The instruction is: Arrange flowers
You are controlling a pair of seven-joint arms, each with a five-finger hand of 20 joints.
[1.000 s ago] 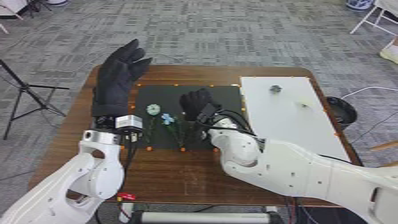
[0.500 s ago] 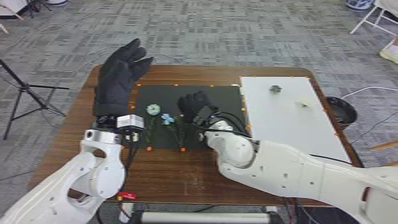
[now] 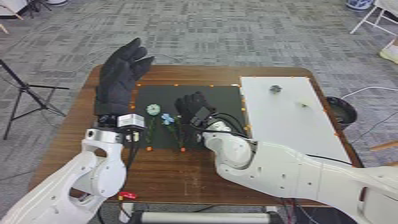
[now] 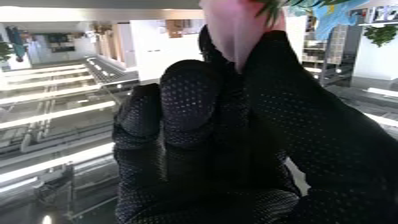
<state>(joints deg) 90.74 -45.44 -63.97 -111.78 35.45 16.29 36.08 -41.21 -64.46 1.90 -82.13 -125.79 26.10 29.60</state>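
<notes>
On the brown wooden desk [image 3: 169, 172], in the left part, there is a flat black mat [image 3: 226, 95] with small orange marks at its edges. Near its left edge lie 2 flowers: a pale green flower with a thin stem [image 3: 153, 109], and, beside it, a light blue flower with green stem [image 3: 168, 119]. The right hand [image 3: 192, 105] in black fabric glove is above the mat, just to the right of the blue flower. In the right wrist view, this hand [image 4: 213, 165] is nearly closed; its thumb and fingers pinch a smooth pale pink thing [image 4: 242, 22], and I cannot tell what it is. The left hand [image 3: 120, 82], also black-gloved, is above the desk's far left corner, its fingers partly bent. A white rectangular board [image 3: 284, 120] lies along the right edge.
</notes>
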